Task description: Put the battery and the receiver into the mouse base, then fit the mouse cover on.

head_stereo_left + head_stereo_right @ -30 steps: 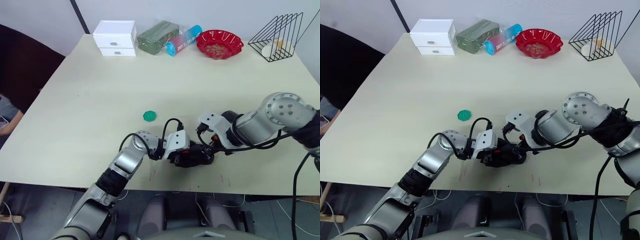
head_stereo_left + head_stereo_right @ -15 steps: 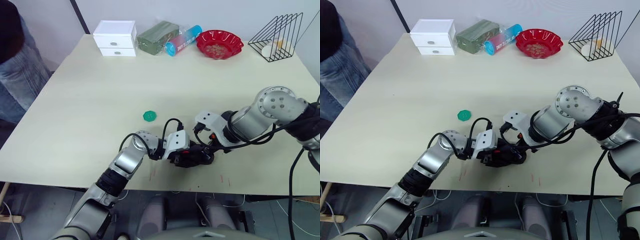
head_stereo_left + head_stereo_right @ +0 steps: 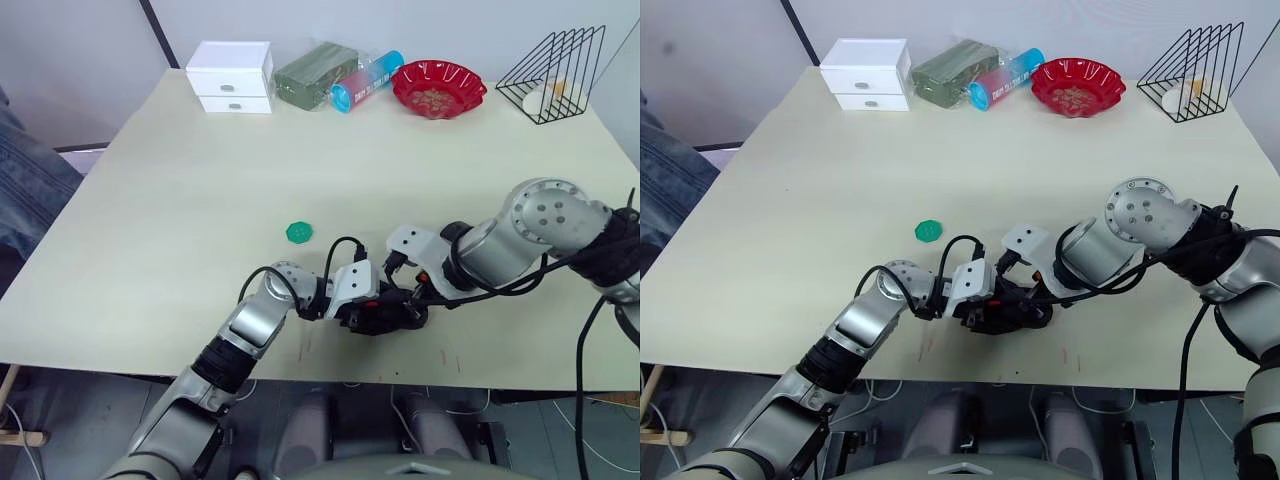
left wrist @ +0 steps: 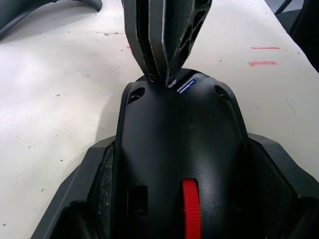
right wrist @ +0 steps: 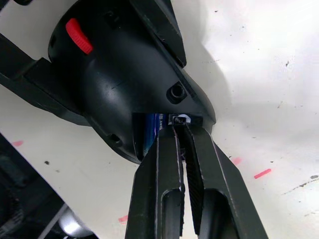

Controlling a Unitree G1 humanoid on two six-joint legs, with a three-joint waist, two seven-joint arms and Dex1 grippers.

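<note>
Mouse base: black oval plastic mouse base (image 4: 182, 149) with a red scroll wheel (image 4: 190, 209), lying on the pale beige table (image 3: 200, 200) near its front edge, below and to the right of the small green scalloped disc (image 3: 299, 232)
Battery: blue-and-white strip of the small cylindrical battery (image 5: 152, 130) seen in the open rear slot of the mouse base
Left gripper: black two-fingered left gripper (image 3: 365, 310) on the mouse base's left side, fingers (image 4: 99, 174) spread to either flank of the shell and clamped on it
Right gripper: black two-fingered right gripper (image 5: 180, 130) at the mouse base's rear end, fingers pressed together, tips touching the rim of the battery slot
Far side of table, well apart from the mouse base: white two-drawer box (image 3: 231, 77), dark green packet (image 3: 315, 72), blue tube (image 3: 367, 80), red scalloped bowl (image 3: 438, 86), black wire rack (image 3: 560, 72)
Beyond the table's left edge: person's blue denim leg (image 3: 25, 190)
</note>
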